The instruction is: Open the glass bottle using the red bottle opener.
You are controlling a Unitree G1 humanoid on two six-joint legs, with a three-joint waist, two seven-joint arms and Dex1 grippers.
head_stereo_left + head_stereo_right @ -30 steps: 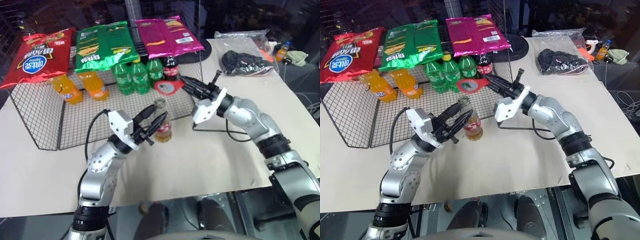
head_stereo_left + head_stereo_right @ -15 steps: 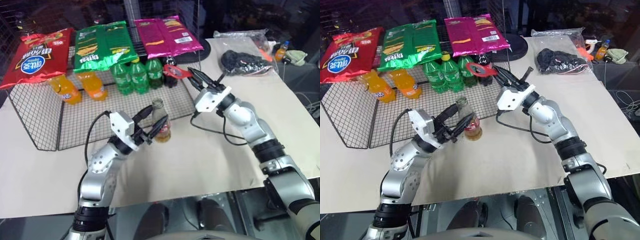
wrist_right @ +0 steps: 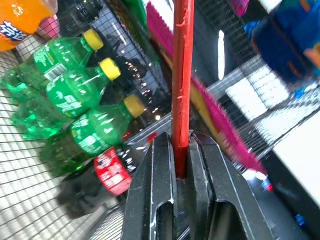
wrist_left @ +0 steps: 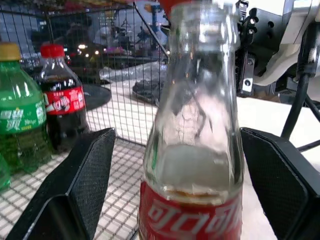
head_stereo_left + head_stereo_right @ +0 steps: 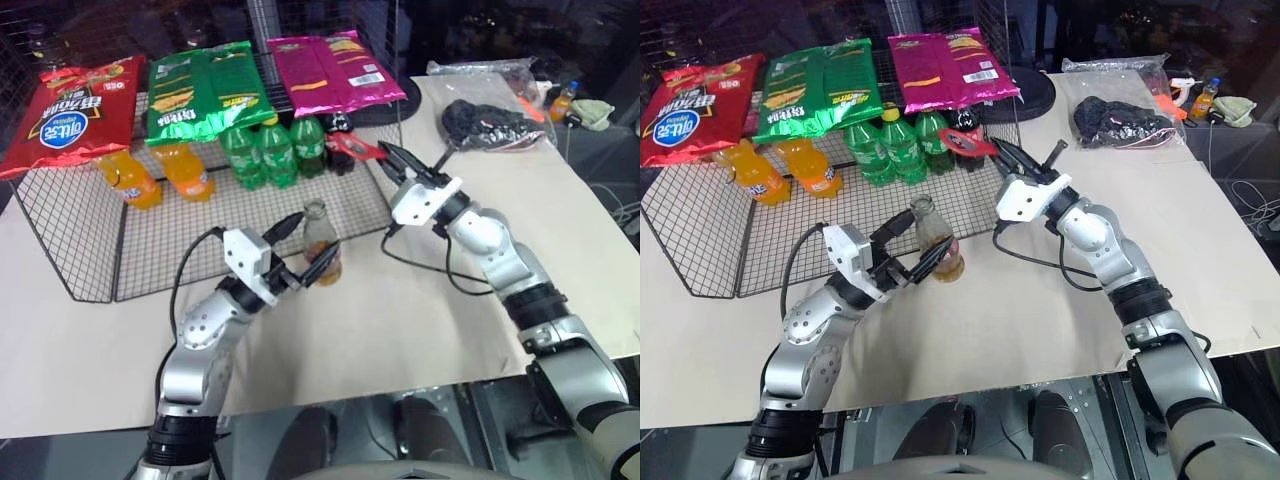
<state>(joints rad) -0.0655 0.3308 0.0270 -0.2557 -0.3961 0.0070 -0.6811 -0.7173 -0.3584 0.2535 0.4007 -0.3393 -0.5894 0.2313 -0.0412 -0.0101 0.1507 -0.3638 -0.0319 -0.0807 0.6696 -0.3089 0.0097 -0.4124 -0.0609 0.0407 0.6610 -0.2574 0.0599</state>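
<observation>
**Bottle upright between spread left fingers; opener pinched in right gripper**

Table (image 5: 420,300): pale top, wire rack (image 5: 70,240) lying across its far left part. Red, green and pink snack bags (image 5: 205,88) rest on the rack's upper edge; orange soda bottles (image 5: 160,172), green soda bottles (image 5: 262,152) and a dark cola bottle (image 4: 62,107) lie below them. A black bundle in clear plastic (image 5: 490,125) sits at the far right of the table.

Glass bottle (image 5: 320,245): stands upright at the rack's near edge, red label low on the body, amber liquid low inside. The left gripper (image 5: 300,255) has its two fingers spread wide, one on each side of the bottle's body; in the left wrist view only the left pad stands clear of the glass (no gap visible at the right pad's tip).

Red bottle opener (image 5: 352,148): clamped in the right gripper (image 5: 1002,158), fingers closed on its handle, held in the air beyond and to the right of the bottle's mouth, well apart from it. The right wrist view shows it edge-on (image 3: 182,75), a thin red strip.

Hard to make out: the bottle's mouth is cut off in the left wrist view; the left eye view shows no cap on it.
</observation>
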